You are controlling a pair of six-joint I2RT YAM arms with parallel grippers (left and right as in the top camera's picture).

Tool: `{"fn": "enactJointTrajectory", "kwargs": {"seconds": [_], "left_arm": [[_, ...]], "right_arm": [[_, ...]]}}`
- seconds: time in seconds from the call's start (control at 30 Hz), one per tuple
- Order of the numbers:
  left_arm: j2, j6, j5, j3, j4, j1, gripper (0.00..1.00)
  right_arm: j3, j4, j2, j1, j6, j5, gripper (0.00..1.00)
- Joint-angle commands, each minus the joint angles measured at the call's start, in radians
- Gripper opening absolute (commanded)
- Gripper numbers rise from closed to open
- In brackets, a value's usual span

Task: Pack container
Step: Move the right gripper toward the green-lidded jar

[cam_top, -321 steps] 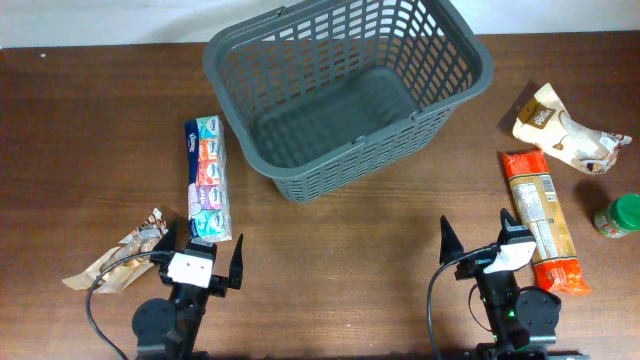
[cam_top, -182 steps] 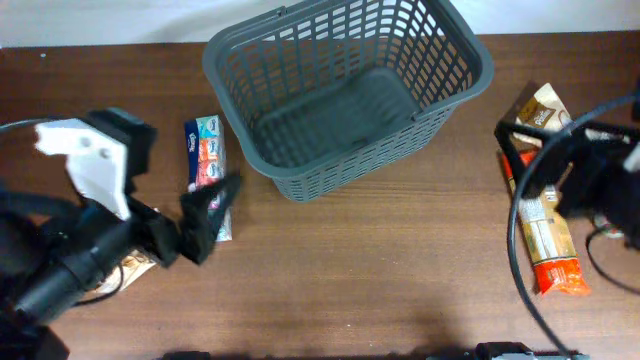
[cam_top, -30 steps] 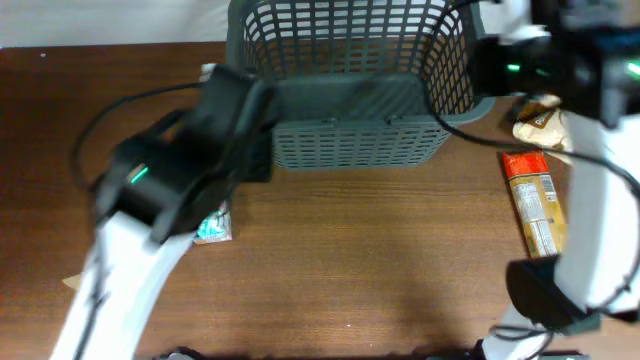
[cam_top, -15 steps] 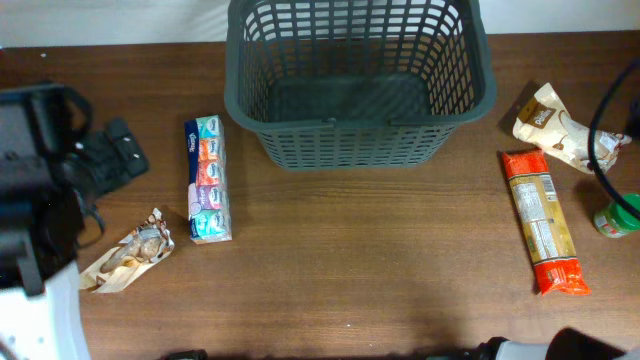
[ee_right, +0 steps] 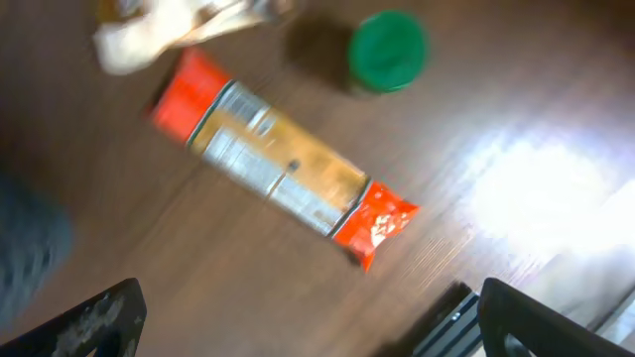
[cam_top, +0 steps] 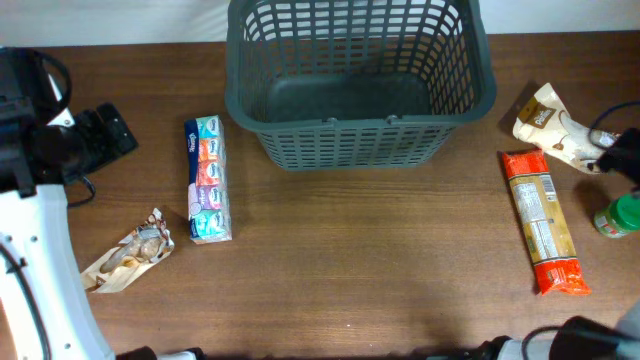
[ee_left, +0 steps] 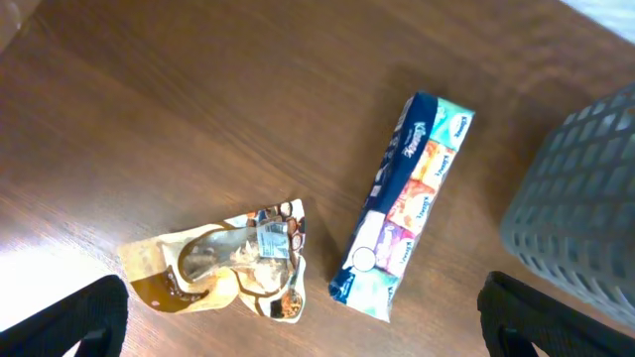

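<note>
The container, a dark grey lattice basket (cam_top: 360, 125), stands empty at the table's back centre; one corner of it shows in the left wrist view (ee_left: 585, 198). My left gripper (ee_left: 310, 322) is open and empty, high above a crumpled snack wrapper (ee_left: 223, 263) and a tissue pack (ee_left: 405, 203). In the overhead view it (cam_top: 100, 140) is at the far left. My right gripper (ee_right: 319, 322) is open and empty, high above an orange pasta pack (ee_right: 283, 174) and a green-lidded jar (ee_right: 387, 50). Only a bit of the right arm (cam_top: 625, 152) shows overhead.
Overhead, the tissue pack (cam_top: 207, 180) and snack wrapper (cam_top: 128, 262) lie left of the basket. The pasta pack (cam_top: 542, 220), a beige bag (cam_top: 560, 128) and the jar (cam_top: 622, 215) lie to its right. The table's front edge shows in the right wrist view (ee_right: 476, 317).
The basket, skewed at first, was turned square to the table. Both arms have since let go and drawn out to the table's sides. The loose items have not moved.
</note>
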Motion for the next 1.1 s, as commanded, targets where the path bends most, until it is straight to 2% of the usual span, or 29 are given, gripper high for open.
{"fn": "enactJointTrajectory", "kwargs": {"seconds": [0.0, 0.4, 0.87, 1.07], "left_arm": [[0.016, 0.018, 0.018, -0.003, -0.036, 0.005, 0.99], [0.017, 0.018, 0.018, -0.003, -0.146, 0.005, 0.99], [0.017, 0.018, 0.018, -0.003, -0.19, 0.005, 0.99], [0.017, 0.018, 0.018, -0.003, -0.19, 0.005, 0.99]], "right_arm": [[-0.002, 0.028, 0.063, -0.082, 0.144, 0.056, 0.99], [-0.003, 0.058, 0.288, -0.199, 0.201, 0.03, 0.99], [-0.005, 0.254, 0.412, -0.204, 0.188, 0.027, 0.99], [-0.006, 0.286, 0.463, -0.205, 0.202, 0.027, 0.99]]}}
